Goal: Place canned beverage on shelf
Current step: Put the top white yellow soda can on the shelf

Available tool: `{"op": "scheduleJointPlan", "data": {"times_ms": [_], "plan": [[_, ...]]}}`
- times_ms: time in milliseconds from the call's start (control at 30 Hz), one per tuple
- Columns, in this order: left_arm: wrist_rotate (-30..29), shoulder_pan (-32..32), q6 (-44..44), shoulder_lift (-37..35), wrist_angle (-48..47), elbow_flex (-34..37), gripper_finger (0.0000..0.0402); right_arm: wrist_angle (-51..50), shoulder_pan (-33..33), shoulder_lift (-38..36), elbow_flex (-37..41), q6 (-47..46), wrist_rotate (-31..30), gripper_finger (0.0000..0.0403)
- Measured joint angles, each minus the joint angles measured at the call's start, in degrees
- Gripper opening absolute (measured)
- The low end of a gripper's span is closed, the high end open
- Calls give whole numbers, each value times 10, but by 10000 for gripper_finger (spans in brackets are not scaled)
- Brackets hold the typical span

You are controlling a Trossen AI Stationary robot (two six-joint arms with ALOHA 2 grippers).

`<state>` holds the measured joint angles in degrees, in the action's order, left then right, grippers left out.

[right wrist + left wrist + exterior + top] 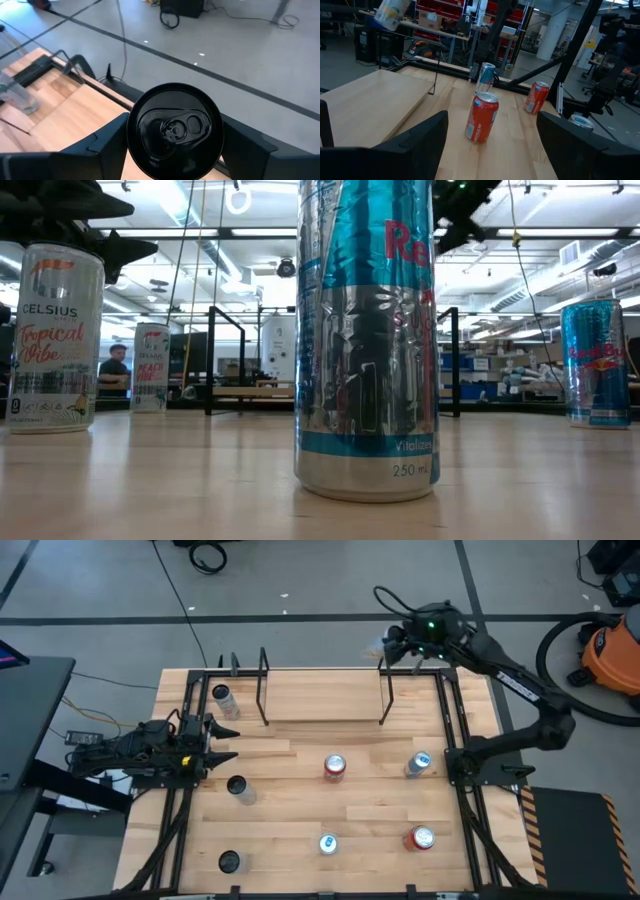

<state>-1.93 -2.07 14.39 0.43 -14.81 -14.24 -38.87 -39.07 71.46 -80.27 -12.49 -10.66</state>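
Closest in low view: tall silver-blue can (366,340), "Re…" partly readable, "250 mL" at base, upright. Left of it a white can (54,337) reading "CELSIUS Tropical Vibe"; farther back another (150,367) reading "PEACH". Blue can (596,363) at right. Seven cans standing on table (300,840), plus one black-topped can (175,131) pinched in right gripper (400,643) near shelf's (322,690) right end frame; axis looks tilted. Left gripper (222,743) spread, empty, at left edge.
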Motion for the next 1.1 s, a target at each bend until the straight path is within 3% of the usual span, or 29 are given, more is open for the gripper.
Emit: {"op": "scheduleJointPlan", "data": {"times_ms": [500, 1100], "plan": [[0, 0, 0, 0, -1, 0, 309, -15, 19, 139, -52, 5, 0, 269], [0, 0, 0, 0, -1, 0, 309, -71, 15, 210, -52, 0, -34, 270]]}}
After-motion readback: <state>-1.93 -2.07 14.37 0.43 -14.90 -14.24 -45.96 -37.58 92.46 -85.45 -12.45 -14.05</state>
